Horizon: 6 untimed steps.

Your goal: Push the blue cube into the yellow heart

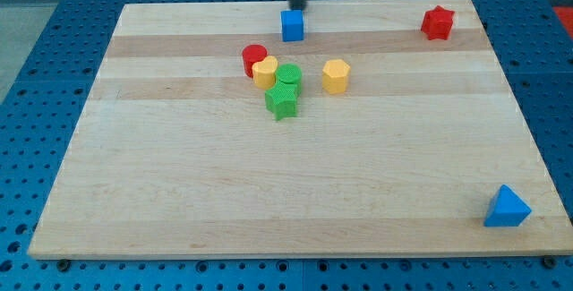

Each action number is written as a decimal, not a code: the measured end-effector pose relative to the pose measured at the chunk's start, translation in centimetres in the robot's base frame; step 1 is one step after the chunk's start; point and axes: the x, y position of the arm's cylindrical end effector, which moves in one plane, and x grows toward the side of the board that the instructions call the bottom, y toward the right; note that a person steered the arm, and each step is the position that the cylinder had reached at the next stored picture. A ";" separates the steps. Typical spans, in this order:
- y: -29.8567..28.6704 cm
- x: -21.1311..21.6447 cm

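On the wooden desk (pixel 295 192), the blue triangle (pixel 507 209) sits far off at the view's bottom right. The red star (pixel 437 23) is at the top right. Near the middle, a red block (pixel 253 59), the yellow heart (pixel 264 73) and two green blocks (pixel 285 89) bunch together, with a yellow block (pixel 336 75) nearby. The blue cube (pixel 292 25) sits above them, apart. My tip (pixel 295 8) is just off its top side. I have no fingers.
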 end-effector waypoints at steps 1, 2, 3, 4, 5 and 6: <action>0.1 0.0; 0.0 0.7; -0.9 1.4; -1.4 2.0; -1.9 2.5; -2.5 4.3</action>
